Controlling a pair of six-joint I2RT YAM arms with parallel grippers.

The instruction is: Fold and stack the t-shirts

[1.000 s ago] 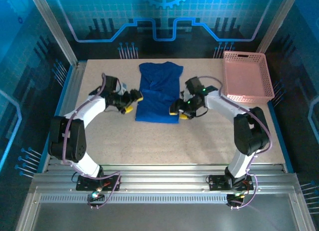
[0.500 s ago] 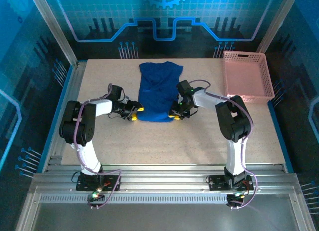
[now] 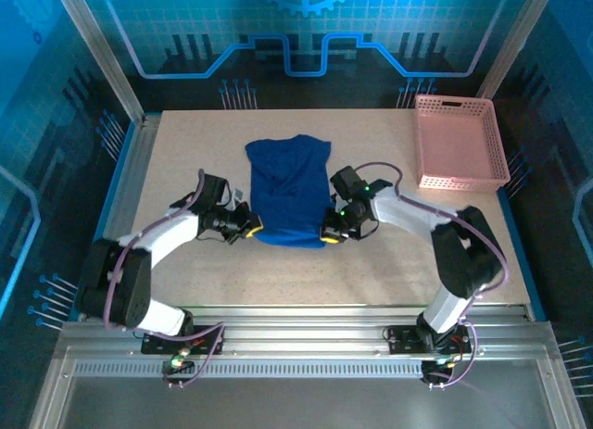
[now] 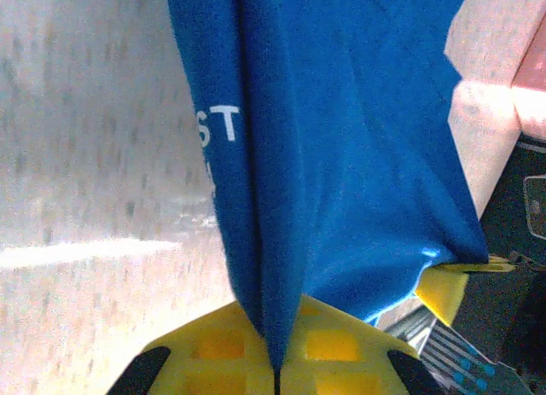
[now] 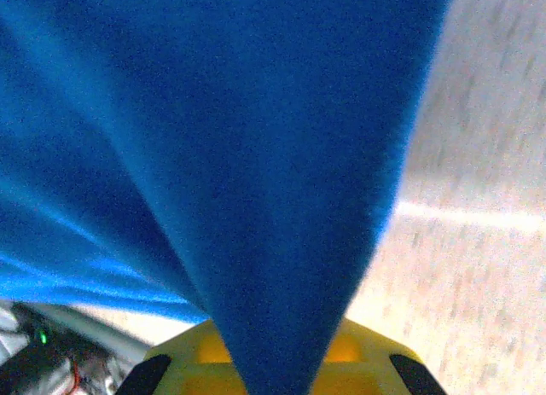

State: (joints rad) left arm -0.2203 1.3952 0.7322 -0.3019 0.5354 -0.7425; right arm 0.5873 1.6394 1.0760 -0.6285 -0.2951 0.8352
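One royal-blue t-shirt (image 3: 289, 186) lies lengthwise in the middle of the table, neck end toward the back. My left gripper (image 3: 251, 228) is shut on its near left corner. My right gripper (image 3: 328, 233) is shut on its near right corner. In the left wrist view the t-shirt (image 4: 350, 139) runs down into a pinched fold between the shut yellow jaws of the left gripper (image 4: 277, 348), with white lettering (image 4: 217, 126) beside the fold. In the right wrist view the t-shirt (image 5: 247, 148) narrows into the shut right gripper (image 5: 273, 369).
A pink lattice basket (image 3: 460, 142) stands at the back right corner of the speckled table (image 3: 371, 276). Metal rails run along the near edge, with both arm bases bolted there. A frame post rises at each back corner.
Both grippers went from open beside the shirt's near corners to shut on them. The shirt's near edge has drawn toward me and the whole shirt has shifted slightly left.
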